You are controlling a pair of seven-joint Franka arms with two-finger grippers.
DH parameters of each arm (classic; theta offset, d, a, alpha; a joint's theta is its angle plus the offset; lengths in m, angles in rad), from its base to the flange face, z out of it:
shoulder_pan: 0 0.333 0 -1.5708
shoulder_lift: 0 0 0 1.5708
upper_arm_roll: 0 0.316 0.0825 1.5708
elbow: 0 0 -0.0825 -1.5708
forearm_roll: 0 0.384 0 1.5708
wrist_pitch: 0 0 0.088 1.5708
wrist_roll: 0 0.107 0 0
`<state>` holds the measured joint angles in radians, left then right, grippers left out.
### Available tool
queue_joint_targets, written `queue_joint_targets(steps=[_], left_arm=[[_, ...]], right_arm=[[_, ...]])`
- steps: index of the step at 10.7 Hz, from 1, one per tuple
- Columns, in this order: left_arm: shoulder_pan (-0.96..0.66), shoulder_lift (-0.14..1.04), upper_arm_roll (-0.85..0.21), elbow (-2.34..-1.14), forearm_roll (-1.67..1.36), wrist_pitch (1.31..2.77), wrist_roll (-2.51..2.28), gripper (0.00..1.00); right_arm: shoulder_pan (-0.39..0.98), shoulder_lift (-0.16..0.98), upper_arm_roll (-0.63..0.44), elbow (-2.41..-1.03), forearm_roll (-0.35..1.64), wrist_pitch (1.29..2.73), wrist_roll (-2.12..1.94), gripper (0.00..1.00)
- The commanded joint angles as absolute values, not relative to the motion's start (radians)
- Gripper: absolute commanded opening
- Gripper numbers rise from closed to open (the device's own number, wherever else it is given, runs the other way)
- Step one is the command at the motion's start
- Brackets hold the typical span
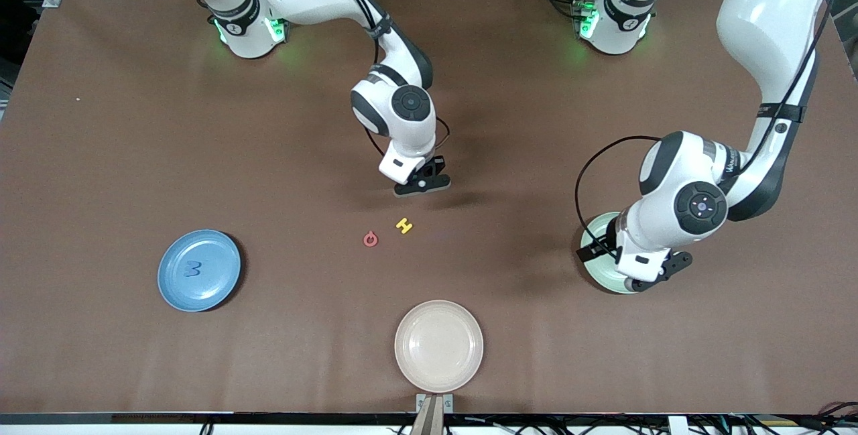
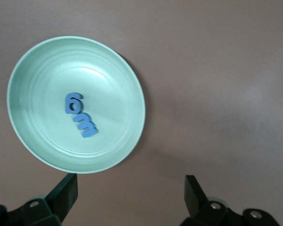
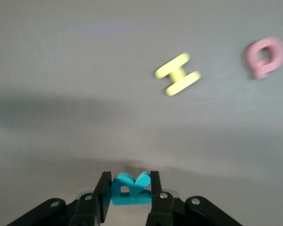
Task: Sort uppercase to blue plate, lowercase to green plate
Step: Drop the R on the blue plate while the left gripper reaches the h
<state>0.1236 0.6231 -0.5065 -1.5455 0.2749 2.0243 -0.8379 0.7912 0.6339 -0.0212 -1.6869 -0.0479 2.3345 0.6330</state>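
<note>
My right gripper (image 1: 422, 183) is shut on the teal R (image 3: 129, 189), just above the bare table beside the yellow H (image 1: 404, 225) and red Q (image 1: 370, 239); both also show in the right wrist view, H (image 3: 178, 74) and Q (image 3: 265, 56). The blue plate (image 1: 218, 251) holds the blue M (image 1: 194, 269). My left gripper (image 2: 131, 186) is open and empty over the green plate's rim (image 1: 593, 237). That plate (image 2: 37, 66) holds the blue g (image 2: 73, 103) and blue m (image 2: 84, 125). The yellow h and red lowercase letter are out of view.
A cream plate (image 1: 438, 314) sits at the table's edge nearest the front camera, midway along it. The left arm covers much of the green plate in the front view. Brown table surface lies all around.
</note>
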Motion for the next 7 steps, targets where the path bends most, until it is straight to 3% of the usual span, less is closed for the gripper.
queue_joint_targets(steps=[1,4,7], left_arm=[[0.052,0.63,-0.503,-1.522,0.268,2.017,-0.799,1.0],[-0.053,0.649,-0.503,-1.493,0.258,2.017,-0.81,1.0],[-0.103,0.634,-0.555,-1.54,0.252,2.01,-0.903,1.0]], right_arm=[[0.683,0.572,-0.011,-1.72,-0.06,2.31,0.536,0.0],[0.514,0.572,-0.012,-1.717,-0.064,2.315,0.272,0.0],[0.338,0.572,-0.012,-1.709,-0.064,2.322,-0.037,0.0]])
